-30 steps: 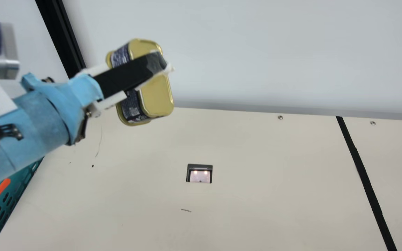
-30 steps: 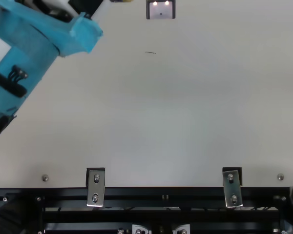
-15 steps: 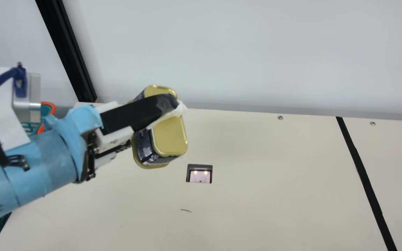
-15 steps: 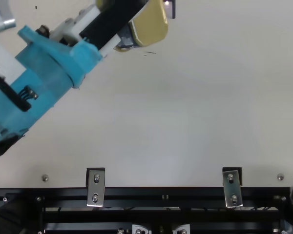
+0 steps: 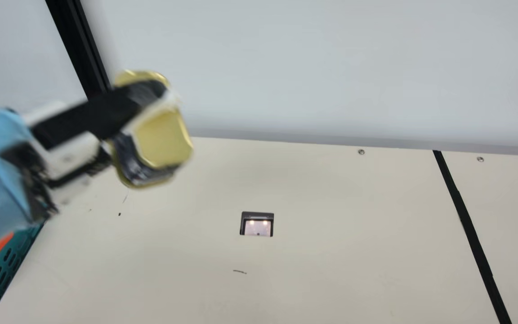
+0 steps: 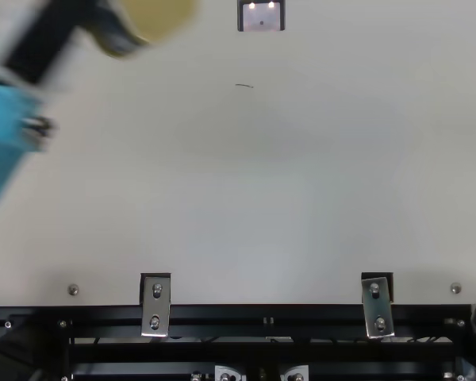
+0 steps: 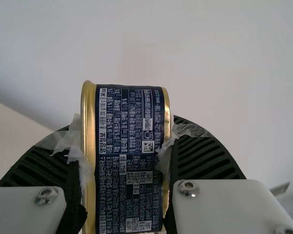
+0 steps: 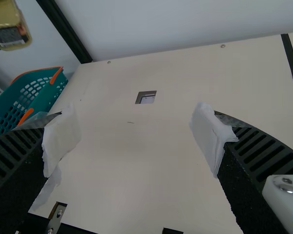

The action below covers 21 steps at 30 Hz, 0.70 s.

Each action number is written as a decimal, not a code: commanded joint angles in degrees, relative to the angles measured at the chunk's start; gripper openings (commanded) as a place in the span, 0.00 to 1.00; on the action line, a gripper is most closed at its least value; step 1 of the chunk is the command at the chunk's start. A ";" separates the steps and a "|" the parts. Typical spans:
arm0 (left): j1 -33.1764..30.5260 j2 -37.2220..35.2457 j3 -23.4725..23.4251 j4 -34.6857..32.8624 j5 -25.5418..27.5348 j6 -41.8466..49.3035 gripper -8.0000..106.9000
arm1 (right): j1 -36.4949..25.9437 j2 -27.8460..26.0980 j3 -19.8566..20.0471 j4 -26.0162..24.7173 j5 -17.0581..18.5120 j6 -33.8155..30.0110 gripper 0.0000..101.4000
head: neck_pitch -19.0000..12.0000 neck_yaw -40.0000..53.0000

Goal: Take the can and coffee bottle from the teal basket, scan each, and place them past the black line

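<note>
The can (image 5: 162, 139) is held up above the cream table (image 5: 331, 252) by the left gripper (image 7: 127, 141), its two fingers closed on the gold ends of the can. In the main view it is seen on the basket side of the scanner (image 5: 257, 227), well apart from the black line (image 5: 466, 216). The right gripper (image 8: 136, 131) is held with its fingers spread wide and nothing gripped between them

As far as can be judged, the first part of the can's work is done: it is lifted out of the teal basket (image 5: 9, 265). Whether a scan has been registered cannot be told; the scanner is lit, but no result is displayed. The can's placing past the black line is left to be done, and how matters stand with the coffee bottle cannot be told

On the can, a dark blue label (image 7: 129, 122) is shown in the left wrist view, covered with dense, pale print in small blocks, some of it boxed. A small square code (image 7: 148, 146) is printed near the middle; if the scan is outstanding, that code probably needs to be turned squarely to the scanner. The wording and any brand are left unread here
</note>
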 commanded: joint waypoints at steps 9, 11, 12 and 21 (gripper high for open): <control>1.80 -1.70 0.25 -0.12 -2.45 -1.08 0.16 | 0.00 0.00 0.00 0.00 0.00 0.00 1.00 | -0.42 -0.02; 1.80 -1.70 0.25 -0.12 -2.45 -1.08 0.16 | 0.00 0.00 0.00 0.00 0.00 0.00 1.00 | -0.42 -0.02; 1.80 -1.70 0.25 -0.12 -2.45 -1.08 0.16 | 0.00 0.00 0.00 0.00 0.00 0.00 1.00 | -0.42 -0.02; -0.29 -3.15 -2.37 4.85 -10.24 -4.98 0.16 | 0.00 0.00 0.00 0.00 0.00 0.00 1.00 | -0.42 -0.02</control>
